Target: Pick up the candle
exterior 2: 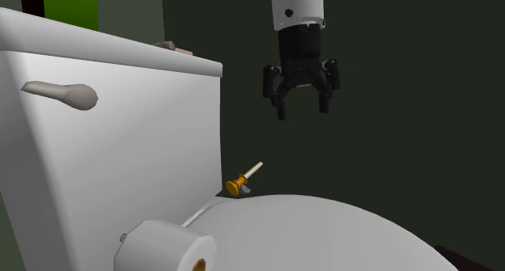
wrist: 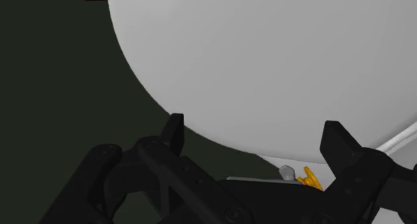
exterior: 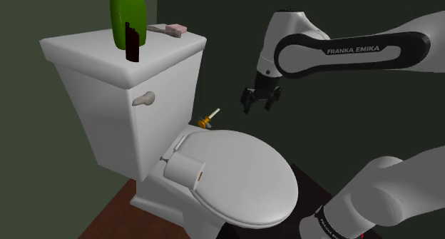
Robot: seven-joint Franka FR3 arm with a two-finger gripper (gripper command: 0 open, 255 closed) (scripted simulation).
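Pincer point(exterior 2: 302, 109) spread wide, empty, well above candle point(exterior 2: 245, 179), which lies tilted at toilet lid point(exterior 2: 324, 229) rear, beside tank point(exterior 2: 121, 148). Your descent may clip the tank or roll the candle off.

Toilet lid point(exterior: 246, 170): paper roll point(exterior: 187, 169) on it; candle point(exterior: 207, 119) behind.

White arm point(exterior: 342, 52) comes in from shoulder view's right, wrist bent down. Black gripper point(exterior 2: 302, 109) pts downward, mid-air; fingers point(wrist: 175, 132) wide apart.
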